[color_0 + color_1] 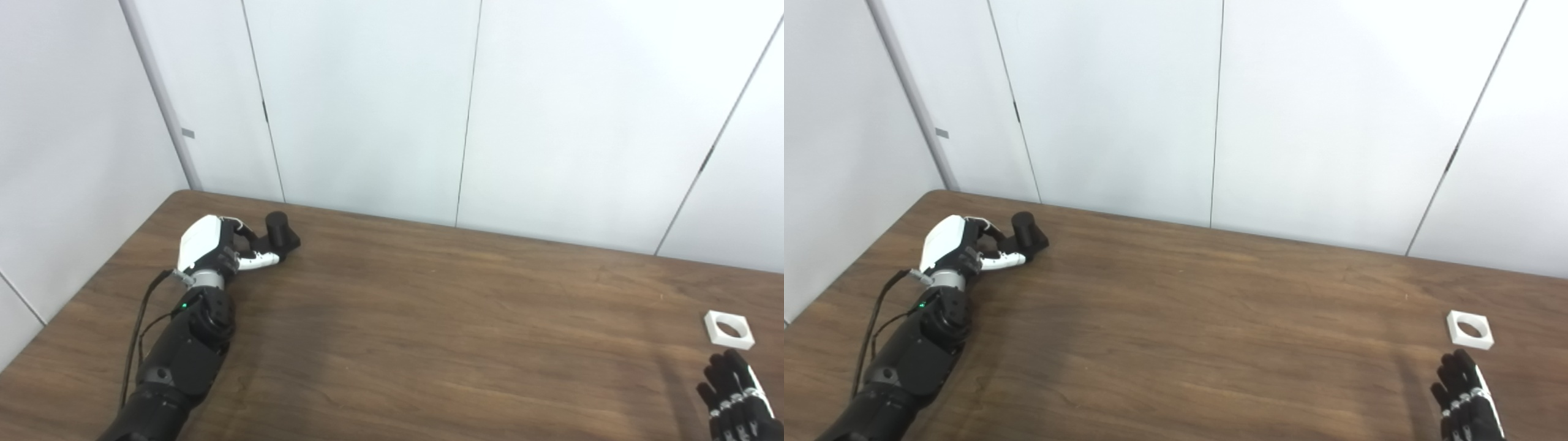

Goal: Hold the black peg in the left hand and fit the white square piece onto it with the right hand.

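The black peg point(281, 231) stands on its wider base at the far left of the brown table point(429, 318), tilted a little. My left hand point(215, 246) lies just left of it. Its fingers point(244, 229) and white thumb reach to either side of the peg's lower part, closing on it. The white square piece point(728, 329), with a round hole, lies flat near the right edge. My right hand point(735, 395) is just in front of the piece at the bottom right corner, fingers stretched out and holding nothing.
White wall panels point(367, 104) stand close behind the table's far edge and along its left side. A black cable point(142, 312) loops beside the left forearm. Bare wood stretches between the two hands.
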Motion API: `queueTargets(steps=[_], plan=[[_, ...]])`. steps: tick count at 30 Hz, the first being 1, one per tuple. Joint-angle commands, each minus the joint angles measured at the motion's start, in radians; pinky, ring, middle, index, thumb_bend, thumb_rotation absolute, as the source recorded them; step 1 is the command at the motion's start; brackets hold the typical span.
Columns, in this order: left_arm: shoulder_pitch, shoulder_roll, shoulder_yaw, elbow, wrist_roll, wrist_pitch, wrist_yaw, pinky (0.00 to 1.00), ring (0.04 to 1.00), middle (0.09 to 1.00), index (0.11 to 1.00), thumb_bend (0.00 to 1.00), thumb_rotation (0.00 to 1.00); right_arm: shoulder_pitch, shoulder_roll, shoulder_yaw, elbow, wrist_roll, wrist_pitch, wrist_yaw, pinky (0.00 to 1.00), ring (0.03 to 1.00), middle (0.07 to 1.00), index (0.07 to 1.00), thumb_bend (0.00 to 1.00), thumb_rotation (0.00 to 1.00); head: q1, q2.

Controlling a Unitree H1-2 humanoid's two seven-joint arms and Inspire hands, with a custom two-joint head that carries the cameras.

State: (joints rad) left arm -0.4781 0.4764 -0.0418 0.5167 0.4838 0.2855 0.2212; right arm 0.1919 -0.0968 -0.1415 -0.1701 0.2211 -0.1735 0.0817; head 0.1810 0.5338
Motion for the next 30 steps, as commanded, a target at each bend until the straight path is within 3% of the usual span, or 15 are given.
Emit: queueTargets(steps=[1, 11, 21, 26, 30], plan=[[-0.006, -0.001, -0.013, -0.018, -0.017, -0.010, -0.039, 0.69, 0.796, 0.745, 0.484, 0.52, 0.05, 0.075, 0.012, 0.005, 0.081, -0.006, -0.008, 0.004, 0.95, 0.957, 0.934, 0.941, 0.71, 0.92, -0.003, 0.002], [0.026, -0.005, -0.058, -0.101, -0.004, -0.077, -0.050, 0.80, 0.836, 0.761, 0.484, 0.52, 0.05, 0.074, 0.022, 0.009, 0.071, -0.006, 0.004, -0.002, 0.96, 0.955, 0.930, 0.934, 0.69, 0.91, -0.023, 0.007], [0.057, -0.017, -0.088, -0.186, 0.025, -0.086, -0.073, 0.77, 0.830, 0.765, 0.484, 0.52, 0.05, 0.076, 0.034, 0.014, 0.053, -0.022, 0.022, -0.018, 1.00, 0.980, 0.948, 0.948, 0.67, 0.91, -0.047, 0.012], [0.078, -0.009, -0.115, -0.236, 0.074, -0.106, -0.080, 0.98, 0.876, 0.795, 0.485, 0.52, 0.05, 0.076, 0.041, 0.018, 0.043, -0.031, 0.020, -0.027, 1.00, 0.974, 0.943, 0.950, 0.59, 0.93, -0.063, 0.019], [0.094, -0.004, -0.133, -0.291, 0.097, -0.106, -0.102, 1.00, 0.925, 0.823, 0.485, 0.52, 0.05, 0.076, 0.044, 0.024, 0.032, -0.048, 0.028, -0.038, 1.00, 0.976, 0.946, 0.958, 0.57, 0.93, -0.069, 0.021]])
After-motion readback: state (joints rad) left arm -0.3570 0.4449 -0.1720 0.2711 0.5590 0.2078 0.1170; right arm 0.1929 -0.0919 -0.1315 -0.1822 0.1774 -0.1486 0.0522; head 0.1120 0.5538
